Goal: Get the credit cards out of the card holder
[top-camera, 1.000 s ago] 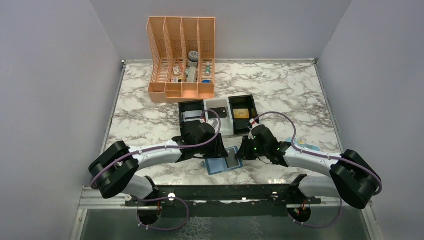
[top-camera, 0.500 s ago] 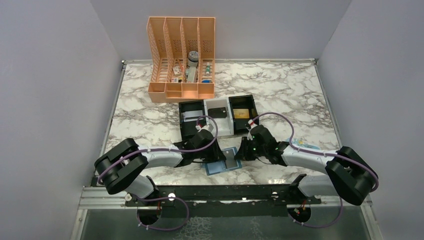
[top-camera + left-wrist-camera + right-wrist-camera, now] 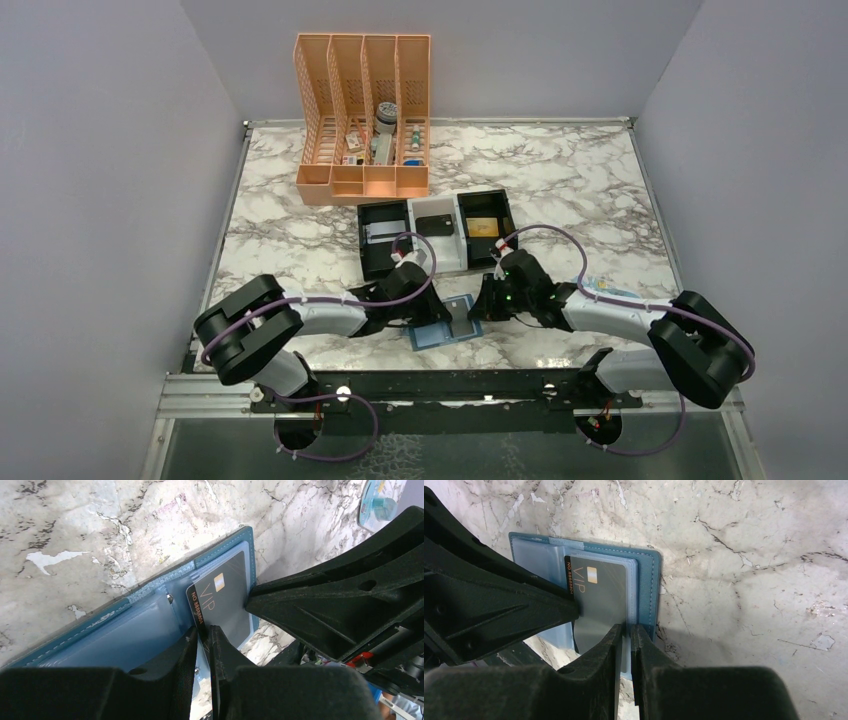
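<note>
Left pincer [image 3: 202, 631] has narrowed onto the black card [image 3: 226, 601].

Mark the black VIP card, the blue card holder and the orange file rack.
black card [image 3: 223, 601], left wrist view, middle of its face.
card holder [image 3: 120, 637], left wrist view, clear-pocket panel.
file rack [image 3: 363, 184], top view, front wall.

Left arm [image 3: 325, 312] and right arm [image 3: 612, 315]: white shells between bulky black joints, a purple cable [image 3: 420, 262] looping along each, small green lights [image 3: 510, 297] on the right wrist
</note>
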